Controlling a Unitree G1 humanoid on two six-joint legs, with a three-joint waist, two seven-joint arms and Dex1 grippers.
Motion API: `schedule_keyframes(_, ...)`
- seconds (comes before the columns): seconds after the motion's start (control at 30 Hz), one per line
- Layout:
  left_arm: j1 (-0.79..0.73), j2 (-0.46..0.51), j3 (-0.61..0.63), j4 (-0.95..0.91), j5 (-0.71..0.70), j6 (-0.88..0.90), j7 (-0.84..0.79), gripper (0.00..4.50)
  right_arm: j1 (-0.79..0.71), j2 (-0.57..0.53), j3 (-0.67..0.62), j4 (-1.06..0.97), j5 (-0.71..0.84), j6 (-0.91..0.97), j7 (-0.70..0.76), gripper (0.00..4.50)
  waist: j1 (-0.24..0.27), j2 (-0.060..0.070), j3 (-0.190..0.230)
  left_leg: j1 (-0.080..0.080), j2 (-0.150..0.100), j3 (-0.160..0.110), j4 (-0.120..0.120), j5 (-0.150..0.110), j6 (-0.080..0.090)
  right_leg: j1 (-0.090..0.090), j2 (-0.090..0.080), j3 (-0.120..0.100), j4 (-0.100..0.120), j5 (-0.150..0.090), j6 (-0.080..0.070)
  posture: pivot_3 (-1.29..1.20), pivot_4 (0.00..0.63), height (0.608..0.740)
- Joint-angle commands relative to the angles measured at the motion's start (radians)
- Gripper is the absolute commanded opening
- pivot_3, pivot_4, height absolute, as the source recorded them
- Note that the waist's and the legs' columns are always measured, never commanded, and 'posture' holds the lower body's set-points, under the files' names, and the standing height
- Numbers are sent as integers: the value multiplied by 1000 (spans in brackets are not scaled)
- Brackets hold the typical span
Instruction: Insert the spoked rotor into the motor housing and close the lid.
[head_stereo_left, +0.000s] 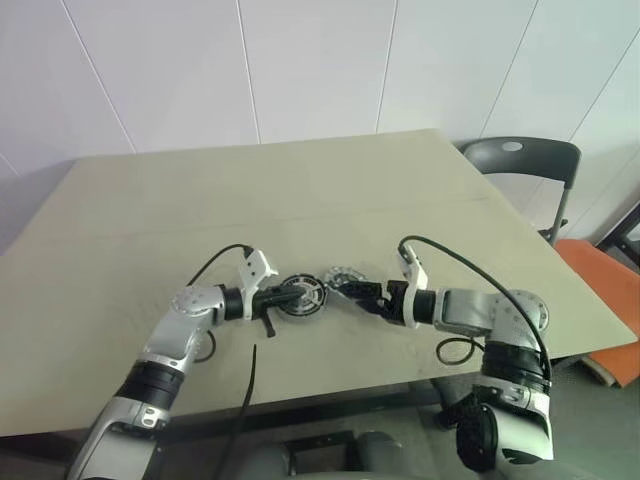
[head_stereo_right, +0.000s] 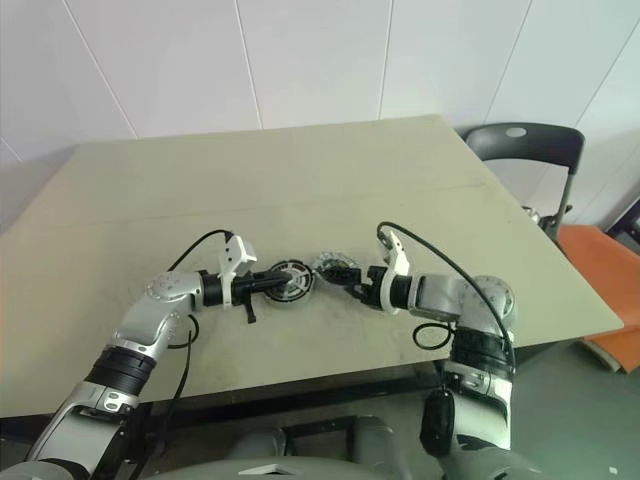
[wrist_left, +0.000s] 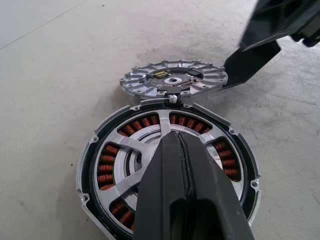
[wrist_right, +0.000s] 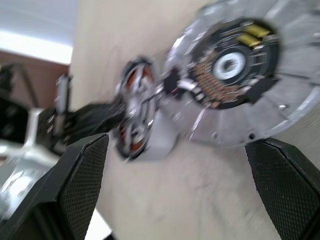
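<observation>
The motor housing (wrist_left: 167, 165) lies flat on the table, a dark-rimmed puck with copper windings. Silver spokes cross over the windings, and I cannot tell the spoked rotor apart from the housing. My left gripper (wrist_left: 177, 139) is shut, fingers pressed together, their tips over the housing's middle. The lid (wrist_left: 172, 80), a grey notched disc with cut-outs, lies on the table touching the housing's far edge. My right gripper (wrist_right: 177, 145) is open, one finger (wrist_right: 82, 180) on each side of the lid (wrist_right: 235, 75), gripping nothing. From the head, the housing (head_stereo_left: 300, 296) and lid (head_stereo_left: 343, 275) lie between the two grippers.
The beige table (head_stereo_left: 300, 190) stretches far behind the parts, its front edge near my arms. A dark chair (head_stereo_left: 522, 160) stands past the table's right corner, with an orange seat (head_stereo_left: 600, 290) beside the right edge. Black cables loop from both wrists.
</observation>
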Motion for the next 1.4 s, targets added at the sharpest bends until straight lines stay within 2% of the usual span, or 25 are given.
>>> schedule_keyframes(0.03, -8, 4, 13, -15, 1, -5, -2, 0, -23, 35, -39, 0, -30, -24, -26, 4487, 0, 0, 0, 0, 0, 0, 0, 0, 0, 0, 1, 0, 0, 0, 0, 0, 0, 740)
schedule_keyframes(0.07, -10, 3, 12, -13, 1, -6, -2, 0, -24, 42, -45, 0, -36, -25, -27, 4487, 0, 0, 0, 0, 0, 0, 0, 0, 0, 0, 1, 0, 0, 0, 0, 0, 0, 740)
schedule_keyframes(0.17, -10, 3, 13, -12, 1, -7, -1, 0, -28, 70, -72, -14, -41, -13, -36, 3929, -2, 0, 0, 0, 0, 0, 0, 0, 0, 0, 2, 0, 0, 0, 0, 0, 0, 740)
schedule_keyframes(0.4, -10, 2, 14, -10, 2, -12, -2, 0, -47, 89, -102, -24, -56, 3, -21, 1536, -1, 0, 0, 0, 3, 0, 0, 0, 0, 0, 5, 1, 0, 0, 0, 0, 0, 740)
schedule_keyframes(0.53, -11, 3, 15, -8, 2, -11, 0, 0, -41, 55, -42, -42, -37, 13, 51, 151, -2, 1, 0, 0, 3, 0, 0, 0, 0, 0, 5, 1, 0, 0, 0, 0, 0, 740)
schedule_keyframes(0.57, -11, 2, 16, -8, 1, -11, 0, 0, -33, 44, -10, -64, -10, 19, 84, 29, -3, 1, 0, 0, 4, 0, 0, 0, 0, 0, 5, 1, 0, 0, 0, 0, 0, 740)
schedule_keyframes(0.67, -9, 0, 16, -7, 2, -11, 3, 0, -24, 26, 38, -102, -7, 4, 152, 29, -3, 1, 0, 0, 4, 0, 0, 0, 0, -1, 6, 1, 0, 0, 0, 0, 0, 740)
schedule_keyframes(0.77, -7, -6, 35, -20, -18, 0, 13, 0, -8, -50, 184, -174, -70, -110, 252, 29, -5, 1, 1, 0, 4, 1, 0, 0, 1, -1, 6, 1, 0, 0, 0, 0, 0, 740)
schedule_keyframes(0.87, -21, -41, 145, -68, -144, 81, 58, 0, 6, -165, 393, -254, -165, -241, 365, 29, -5, 1, 1, 0, 5, 1, 0, 0, 1, -1, 6, 1, 0, 0, 0, 0, 0, 740)
schedule_keyframes(1.07, -50, -58, 351, -161, -370, 267, 162, 0, -6, -267, 603, -280, -322, -448, 485, 29, -6, 0, 1, -1, 6, 1, 0, -1, 1, -2, 7, 1, -1, 0, 0, 0, 0, 740)
schedule_keyframes(1.17, 18, 13, 345, -246, -375, 326, 135, 0, -22, -315, 715, -293, -438, -573, 533, 29, -16, 0, 1, -1, 6, 1, -1, -1, 1, -3, 8, 1, -1, 0, 0, 0, 0, 740)
schedule_keyframes(1.4, 247, 239, 232, -364, -239, 326, 43, 0, -79, -396, 906, -338, -639, -769, 657, 29, -28, 0, 1, 0, 6, 1, -1, -1, 0, -3, 8, 2, -1, -2, -4, 0, 0, 740)
